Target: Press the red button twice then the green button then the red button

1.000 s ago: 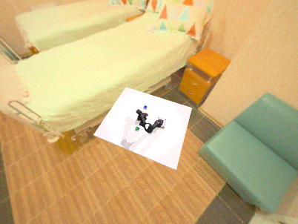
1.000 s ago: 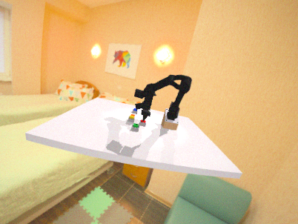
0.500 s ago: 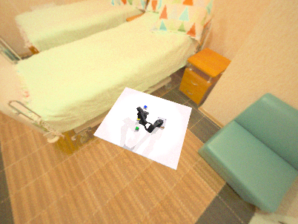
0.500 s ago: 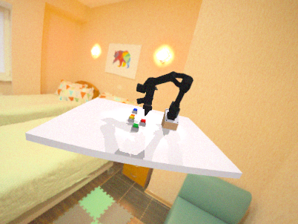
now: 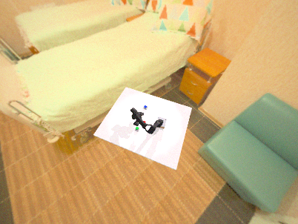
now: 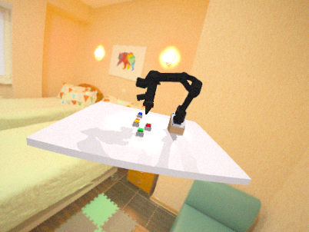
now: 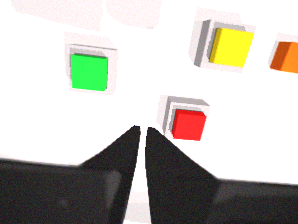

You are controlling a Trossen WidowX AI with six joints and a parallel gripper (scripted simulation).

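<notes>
In the wrist view the red button (image 7: 189,125) sits on its grey base just right of my gripper (image 7: 141,131). The gripper's black fingers are shut with nothing between them, and they hang above the white table, clear of the button. The green button (image 7: 89,72) lies to the upper left, and the yellow button (image 7: 230,47) to the upper right. In the exterior view the gripper (image 6: 147,111) hovers above the button cluster, with the red button (image 6: 148,125) and the green button (image 6: 141,130) below it. In the top view the arm covers most of the cluster; the green button (image 5: 137,128) shows.
An orange block (image 7: 287,56) lies at the right edge of the wrist view, beside the yellow button. A blue button (image 6: 140,114) (image 5: 145,107) sits at the far end of the cluster. The arm's base (image 6: 177,127) stands right of the buttons on the white table (image 6: 96,150).
</notes>
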